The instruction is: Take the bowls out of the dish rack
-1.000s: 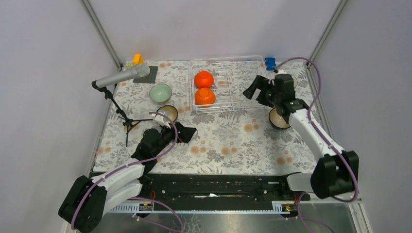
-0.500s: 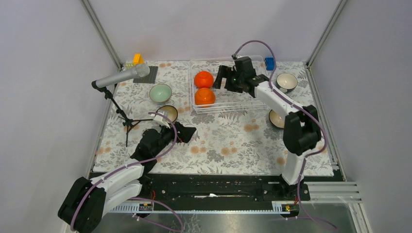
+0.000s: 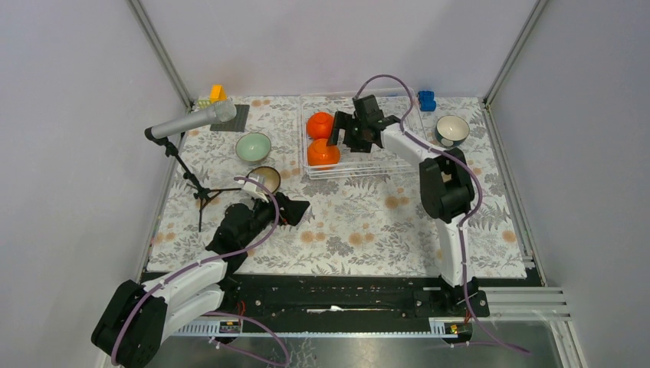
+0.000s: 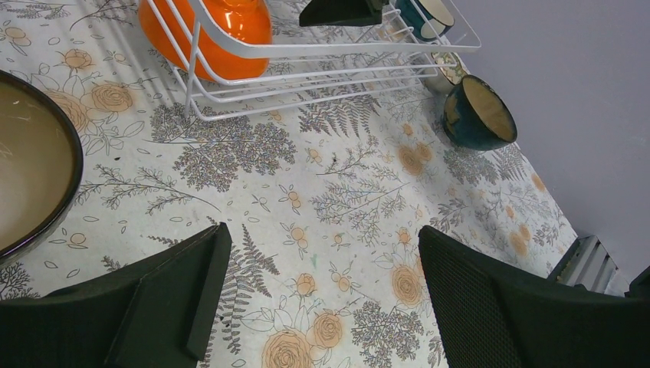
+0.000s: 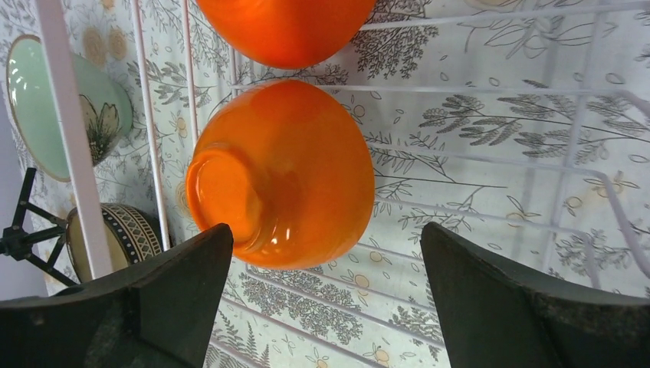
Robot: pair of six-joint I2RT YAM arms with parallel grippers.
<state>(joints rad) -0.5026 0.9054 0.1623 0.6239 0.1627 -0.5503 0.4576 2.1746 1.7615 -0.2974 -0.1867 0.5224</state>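
Observation:
The wire dish rack stands at the back middle and holds two bright orange bowls, both upside down. My right gripper is open and empty above the rack, just right of the orange bowls. In the right wrist view the nearer orange bowl lies between and beyond the open gripper, apart from the fingers. The mint green bowl and a dark brown bowl sit on the cloth left of the rack. A teal bowl sits at the back right. My left gripper is open and empty over the cloth.
A microphone on a tripod stands at the left. A blue toy block lies at the back right corner of the rack, and yellow and orange blocks at the back left. In the left wrist view another teal bowl lies on the cloth right of the rack.
My right arm has swung from the right side of the table leftward over the rack, toward the orange bowls, uncovering the teal bowl at the back right. The left arm has not moved.

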